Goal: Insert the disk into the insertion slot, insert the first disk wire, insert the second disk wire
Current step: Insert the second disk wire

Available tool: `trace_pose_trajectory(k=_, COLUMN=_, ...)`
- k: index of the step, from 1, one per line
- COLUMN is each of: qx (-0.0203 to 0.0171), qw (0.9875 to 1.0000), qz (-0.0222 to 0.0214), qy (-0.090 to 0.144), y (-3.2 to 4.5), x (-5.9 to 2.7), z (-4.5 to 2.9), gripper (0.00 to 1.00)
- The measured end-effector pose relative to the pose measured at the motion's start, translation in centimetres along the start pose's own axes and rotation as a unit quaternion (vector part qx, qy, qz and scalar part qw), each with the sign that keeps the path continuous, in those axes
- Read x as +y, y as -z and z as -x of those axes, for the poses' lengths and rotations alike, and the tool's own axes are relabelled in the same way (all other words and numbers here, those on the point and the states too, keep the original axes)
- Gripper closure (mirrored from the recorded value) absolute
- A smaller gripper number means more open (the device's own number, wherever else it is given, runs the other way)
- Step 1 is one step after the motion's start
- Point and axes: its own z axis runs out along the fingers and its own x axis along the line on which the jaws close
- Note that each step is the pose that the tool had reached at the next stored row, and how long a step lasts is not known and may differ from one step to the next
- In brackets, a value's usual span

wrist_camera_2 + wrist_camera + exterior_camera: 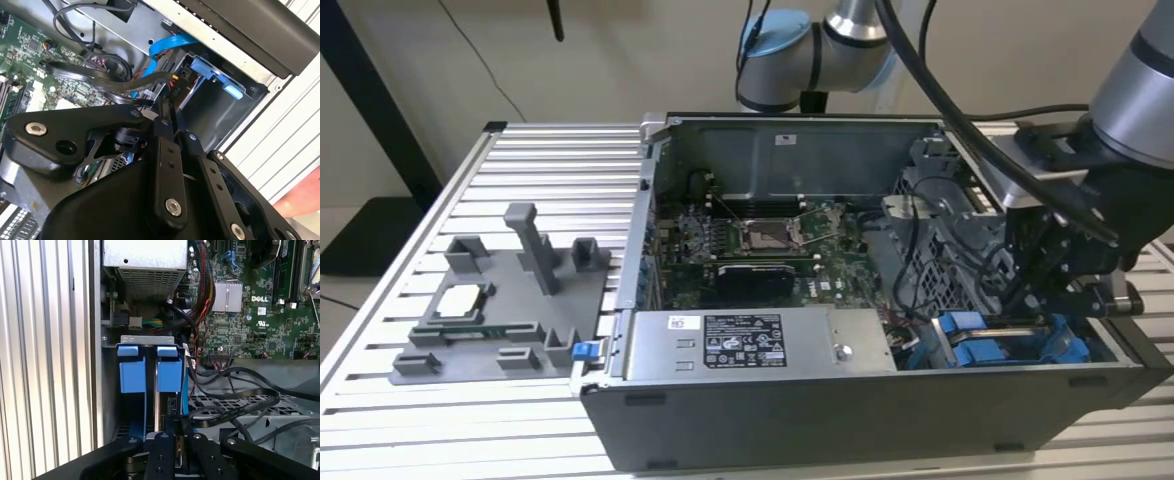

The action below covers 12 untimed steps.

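Slatted aluminium surface point(520, 160) carries open case; my hand point(172, 440) pinched narrow on disk point(158, 400) edge, half down insertion slot point(1014, 340) at 4 o'clock; stiff, heavyish, fragile; grip blue carrier sides.

The disk point(156, 390) stands on edge inside the insertion slot point(112, 390), seen end-on in the first wrist view as a thin silver-grey edge between 2 bright blue carrier tabs. The slot is a narrow grey metal bay with blue plastic trim, beside the case's side wall. In the exterior view the blue carrier point(994, 345) sits low in the case's near corner at the exterior view's right. In the second wrist view the blue trim point(215, 75) lines the bay's mouth.
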Motion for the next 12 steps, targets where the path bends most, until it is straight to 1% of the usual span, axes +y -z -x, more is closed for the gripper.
trace_pose_trajectory(k=9, qx=-0.0005, qw=1.0000, qz=-0.0005, qy=-0.007, y=-0.25, x=0.01, z=-0.02, gripper=1.00)
trace_pose_trajectory(k=12, qx=-0.0020, qw=1.0000, qz=-0.0005, qy=-0.008, y=-0.38, x=0.02, z=-0.04, gripper=1.00)
